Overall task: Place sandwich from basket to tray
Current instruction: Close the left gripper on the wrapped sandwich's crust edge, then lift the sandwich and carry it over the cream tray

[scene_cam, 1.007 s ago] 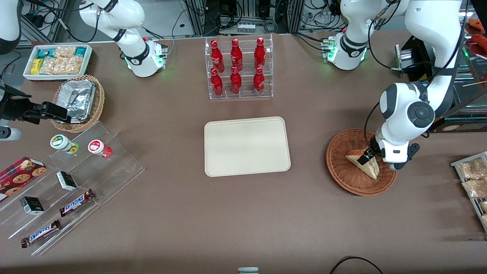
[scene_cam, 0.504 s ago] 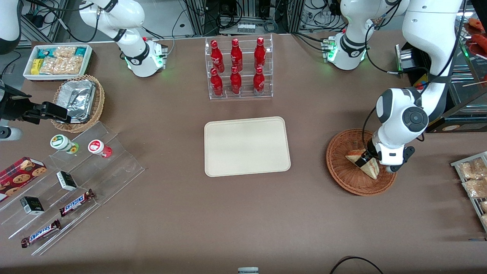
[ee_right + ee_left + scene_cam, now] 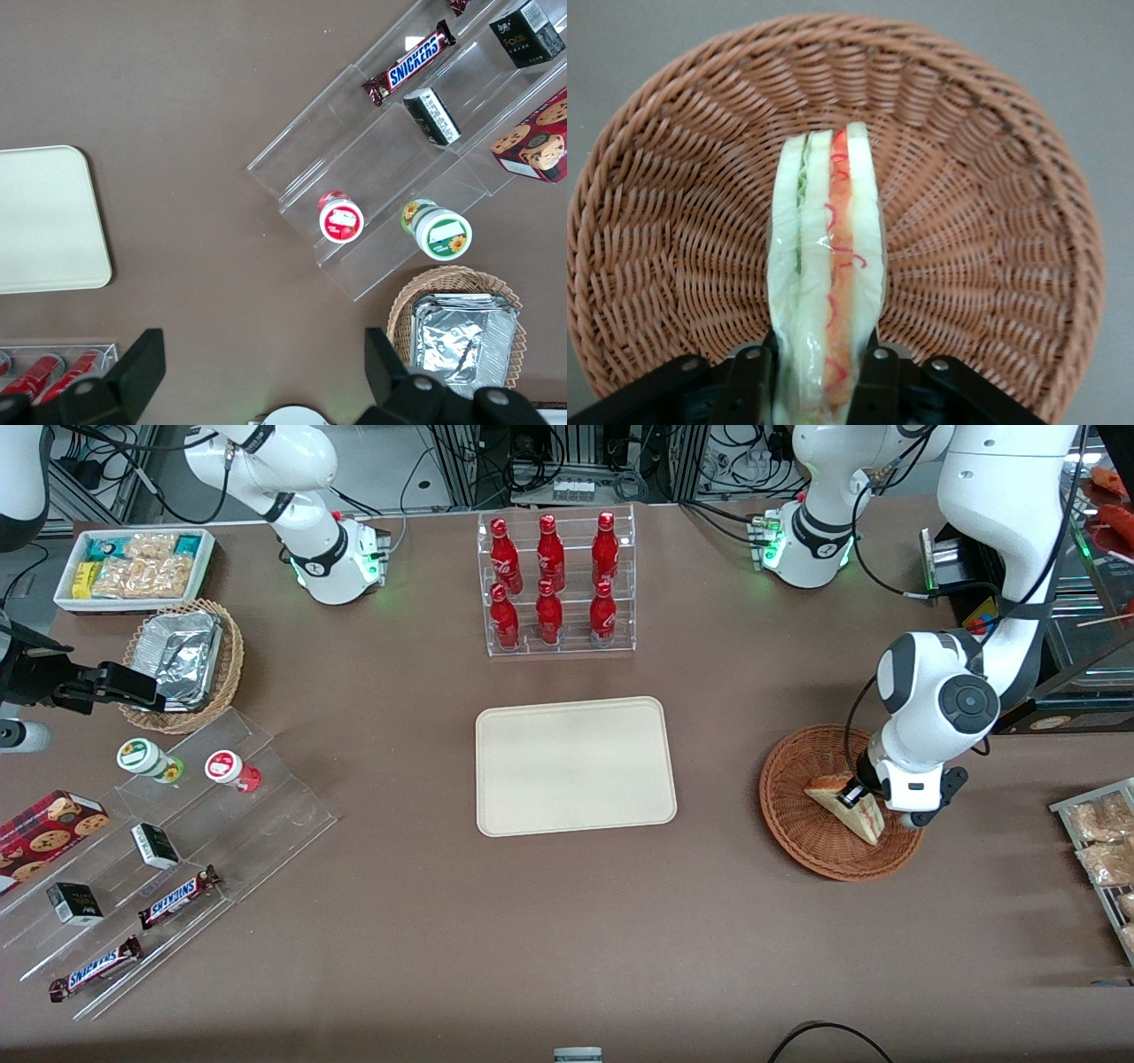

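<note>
Tabletop [image 3: 567, 921]: brown, matte, carrying all items listed below.

Tray [image 3: 574, 765]: cream-beige rectangle with rounded corners and a low rim, lying flat at the middle of the tabletop; taken here as the landmark. Nothing rests on it. A corner of it also shows in the right wrist view [image 3: 44, 221].

Bottle rack [image 3: 556, 583]: clear acrylic stand of red bottles, farther from the front camera than the tray, near it.

Basket [image 3: 802, 828]: round, shallow, reddish-brown wicker, well apart from the tray toward the working arm's end of the tabletop. The left wrist view shows its woven floor and rim [image 3: 983, 221].

Gripper [image 3: 856, 795]: the left arm's, lowered into the basket, well apart from the tray. Jaws clenched on the sandwich, one black finger [image 3: 749, 385] pressed against each bread face at its wide end.

Sandwich [image 3: 842, 804]: pale triangular wedge, clear-wrapped, standing on edge in the basket, not on the tray. Red-orange and green filling layers face the wrist camera [image 3: 828, 283]; its narrow tip points across the basket floor.
</note>
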Robot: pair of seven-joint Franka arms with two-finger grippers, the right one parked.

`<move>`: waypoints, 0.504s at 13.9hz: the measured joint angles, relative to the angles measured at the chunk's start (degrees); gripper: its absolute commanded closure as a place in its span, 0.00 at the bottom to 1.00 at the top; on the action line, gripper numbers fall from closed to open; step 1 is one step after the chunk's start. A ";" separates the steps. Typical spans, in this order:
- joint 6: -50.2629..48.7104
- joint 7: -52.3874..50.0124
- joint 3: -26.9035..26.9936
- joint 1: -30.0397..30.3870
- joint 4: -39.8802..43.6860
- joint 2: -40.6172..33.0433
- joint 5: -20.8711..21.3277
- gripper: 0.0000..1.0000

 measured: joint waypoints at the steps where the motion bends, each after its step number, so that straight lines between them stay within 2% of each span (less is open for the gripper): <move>1: -2.34 0.06 -0.13 -0.10 1.21 -0.44 0.05 1.00; 4: -13.91 0.16 -0.88 -1.43 7.88 -2.94 0.93 1.00; 7: -27.42 0.08 -1.57 -6.44 17.94 -4.65 0.98 1.00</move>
